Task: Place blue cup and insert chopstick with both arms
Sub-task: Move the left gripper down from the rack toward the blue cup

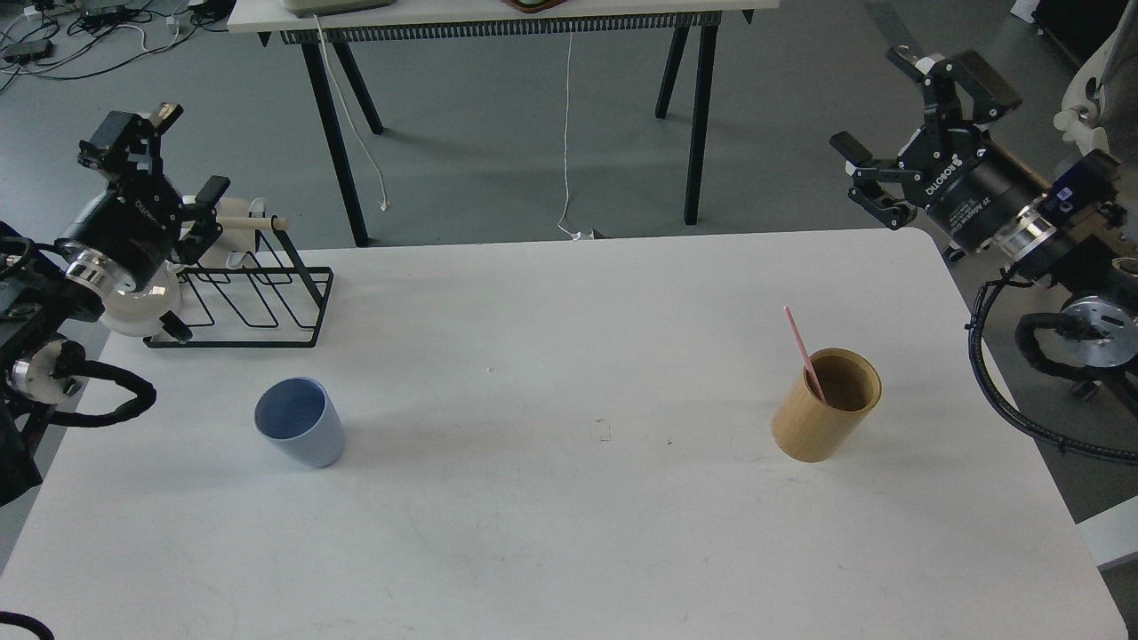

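Currently the cup [300, 434] stands upright near the desk's [569, 533] left edge. The chopstick [804, 354] leans inside the wooden holder [825, 405] near the right edge. Left hand [164, 151] and right hand [898, 124] both spread wide, empty, raised beyond the far corners.

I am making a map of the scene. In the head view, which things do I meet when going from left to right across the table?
Black wire rack → blue cup → tan wooden holder, with the pink chopstick standing in it.
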`<act>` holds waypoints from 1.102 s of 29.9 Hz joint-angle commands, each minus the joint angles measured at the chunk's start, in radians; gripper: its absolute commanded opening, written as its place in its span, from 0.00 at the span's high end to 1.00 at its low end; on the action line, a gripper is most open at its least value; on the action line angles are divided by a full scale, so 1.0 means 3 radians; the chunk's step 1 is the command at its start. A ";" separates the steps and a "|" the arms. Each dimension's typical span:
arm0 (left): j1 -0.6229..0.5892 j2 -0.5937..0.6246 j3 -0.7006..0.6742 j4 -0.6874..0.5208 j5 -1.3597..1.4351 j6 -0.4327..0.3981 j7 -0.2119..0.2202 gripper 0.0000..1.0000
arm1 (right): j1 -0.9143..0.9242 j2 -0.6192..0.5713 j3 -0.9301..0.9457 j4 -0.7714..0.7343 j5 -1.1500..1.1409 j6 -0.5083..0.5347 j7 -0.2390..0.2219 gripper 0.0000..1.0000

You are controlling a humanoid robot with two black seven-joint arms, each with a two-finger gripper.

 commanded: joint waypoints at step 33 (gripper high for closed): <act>-0.0169 0.1390 -0.0595 -0.1932 0.1287 0.0000 0.0000 0.00 | -0.0943 -0.0628 0.1034 -0.0151 0.0209 0.0000 0.0000 0.01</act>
